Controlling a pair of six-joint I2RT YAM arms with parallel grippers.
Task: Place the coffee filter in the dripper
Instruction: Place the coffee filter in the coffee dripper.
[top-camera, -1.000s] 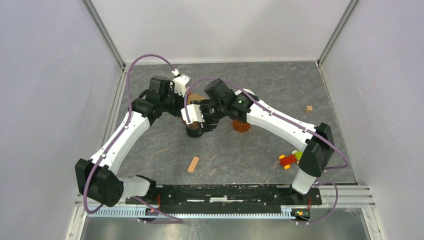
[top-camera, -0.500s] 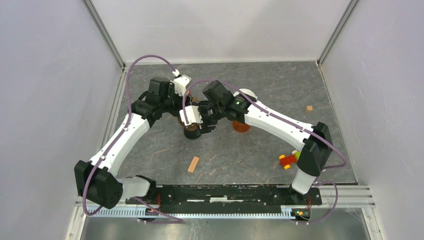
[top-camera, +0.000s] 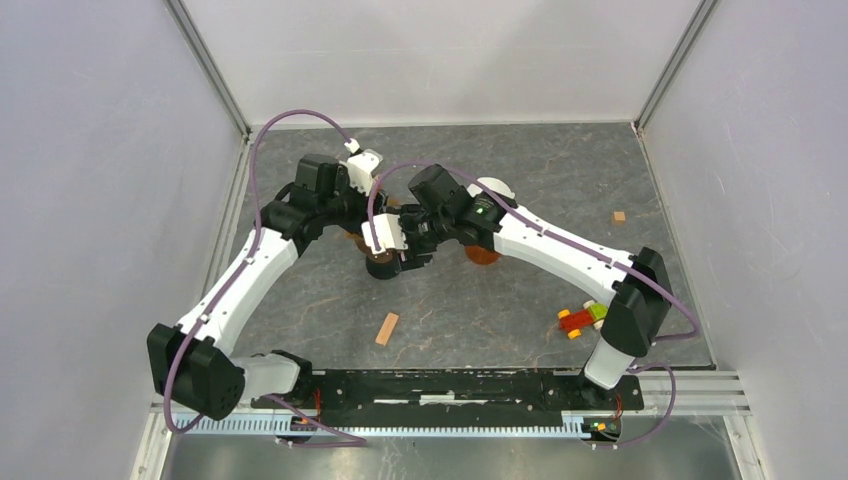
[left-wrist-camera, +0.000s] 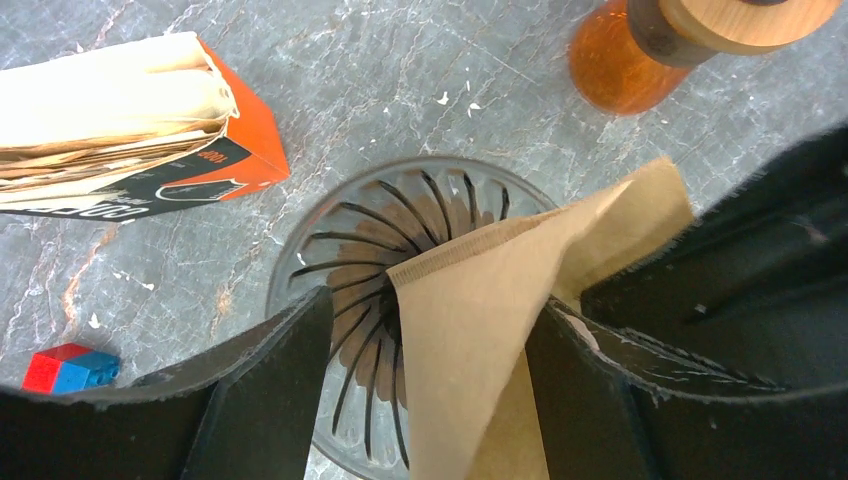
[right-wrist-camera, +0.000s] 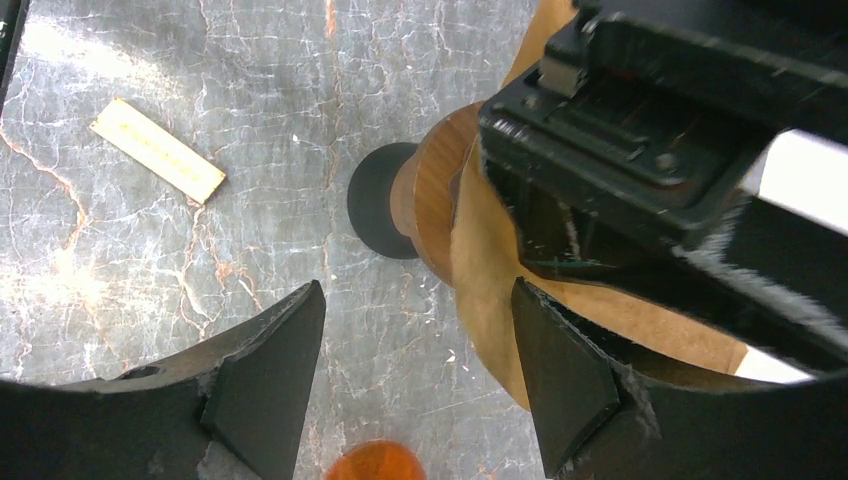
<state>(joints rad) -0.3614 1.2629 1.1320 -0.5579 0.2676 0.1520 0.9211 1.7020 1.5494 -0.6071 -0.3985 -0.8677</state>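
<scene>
The coffee filter (left-wrist-camera: 480, 330) is sitting folded and askew in the mouth of the dripper (left-wrist-camera: 370, 230), between the left jaws, which are standing released, not pinching it. The right jaws are gaping empty just beside. Delivery is looking done; seating it flat is pending.

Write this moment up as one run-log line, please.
coffee filter: lower part in dripper, top leaning out | left gripper: open, astride filter | right gripper: open, empty, beside dripper
</scene>
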